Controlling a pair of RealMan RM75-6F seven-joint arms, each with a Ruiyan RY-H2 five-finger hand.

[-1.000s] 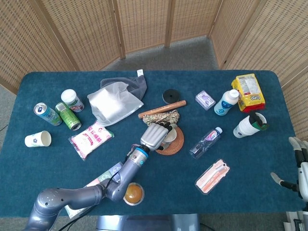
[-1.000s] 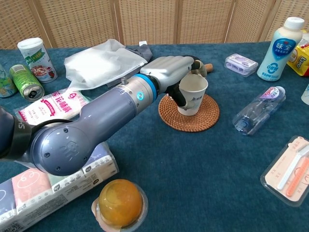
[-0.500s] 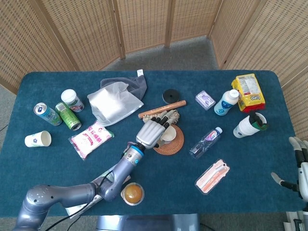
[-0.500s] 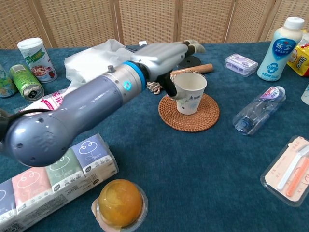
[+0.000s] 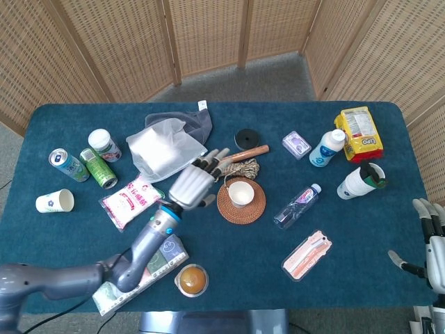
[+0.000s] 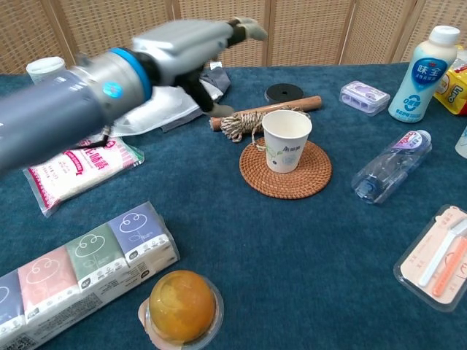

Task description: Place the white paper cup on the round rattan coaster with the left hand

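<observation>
The white paper cup (image 6: pixel 287 140) is standing upright near the middle of the round rattan coaster (image 6: pixel 286 169), with rattan showing all around its base, so I am judging the placement itself as done. I am reading this as the release-and-clear step: my left hand (image 5: pixel 194 184) is hanging off to the cup's left with a clear gap of surface between them, its fingers (image 5: pixel 213 157) spread apart and nothing in them. In the chest view the same hand is blurred and sitting high above the cloth, well apart from the cup.

The next move, as I see it, is only to bring the left arm home without sweeping low across the cup; lifting and drawing it toward the robot's own side looks safest.

Just behind the coaster a coil of rope (image 5: pixel 240 168) is touching or nearly touching its far rim, with a wooden stick (image 5: pixel 235 156) lying beside that, so the far side is crowded. To the cup's right a clear plastic bottle (image 5: pixel 297 206) is lying on its side near the coaster. The near side of the blue surface (image 5: pixel 250 257) is offering the most open room, though a tissue pack (image 6: pixel 80 266) and a jelly cup (image 6: pixel 181 306) are lying under the arm's likely path.

My right hand (image 5: pixel 432 243) is waiting at the far right edge, fingers apart, holding nothing.
</observation>
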